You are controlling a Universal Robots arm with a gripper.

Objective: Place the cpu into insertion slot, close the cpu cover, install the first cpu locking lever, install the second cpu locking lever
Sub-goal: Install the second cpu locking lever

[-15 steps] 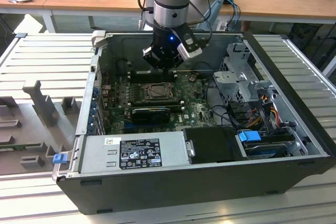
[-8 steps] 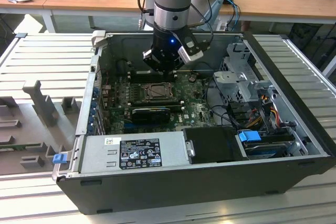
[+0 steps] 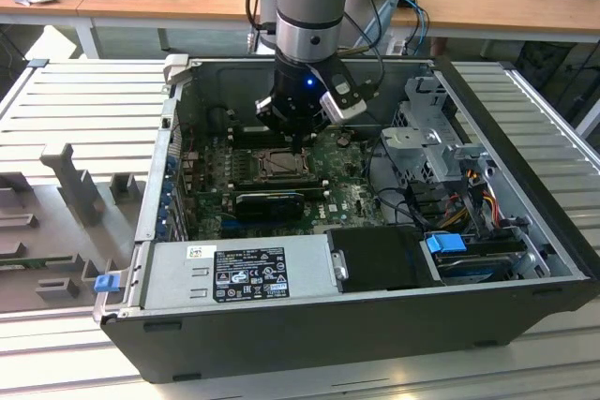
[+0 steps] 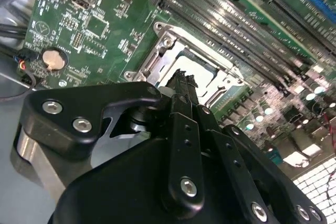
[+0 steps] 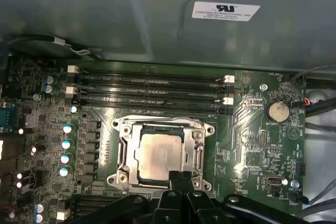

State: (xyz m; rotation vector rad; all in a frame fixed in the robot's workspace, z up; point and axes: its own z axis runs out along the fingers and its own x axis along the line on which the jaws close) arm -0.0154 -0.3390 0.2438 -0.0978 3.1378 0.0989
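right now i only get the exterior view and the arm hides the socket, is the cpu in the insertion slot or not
Observer: Yes. In the first wrist view the cpu lies flat in the insertion slot.
Operator: ok and the cpu cover, up or down
Observer: Down. The cpu cover lies flat, and its window frames the cpu.
Operator: where's the gripper tip then
Observer: The gripper has its fingertips together at the cover's edge, on the side away from the memory slots. I cannot tell whether it touches.
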